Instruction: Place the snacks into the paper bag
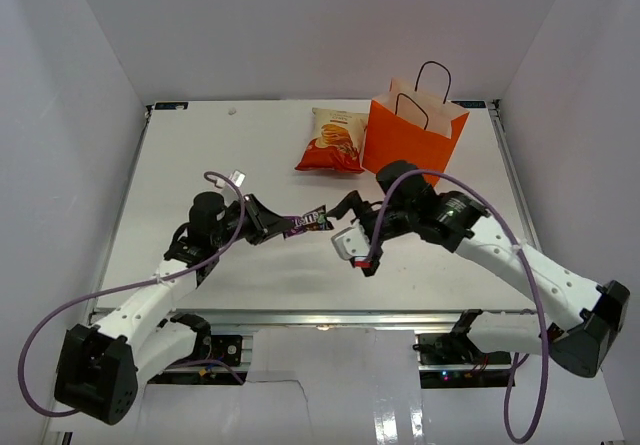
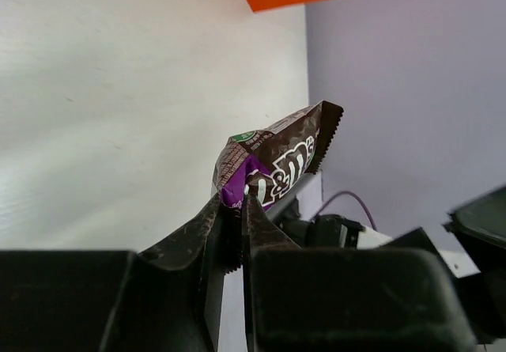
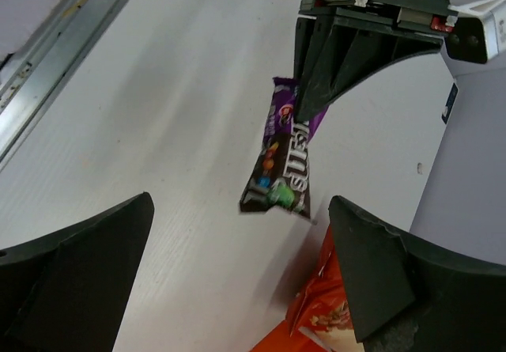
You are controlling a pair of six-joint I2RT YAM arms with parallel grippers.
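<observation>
left pincer (image 2: 239, 203) clamped on one end of the purple candy (image 2: 277, 158), rest of the pkt sticking out past its tips, off the table. right pincer (image 1: 347, 223) spread wide, facing it, candy just ahead of its gap. looks like a handoff setup, bc the bag (image 1: 410, 150) sits behind the right pincer, far from the left. chips (image 1: 333, 143) beside the bag, beyond both.

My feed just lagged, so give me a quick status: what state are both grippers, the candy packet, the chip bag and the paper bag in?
left gripper: shut on the candy packet
right gripper: open, holding nothing
candy packet: held by one end, off the table
chip bag: lying on the table beside the paper bag
paper bag: upright, top open
</observation>
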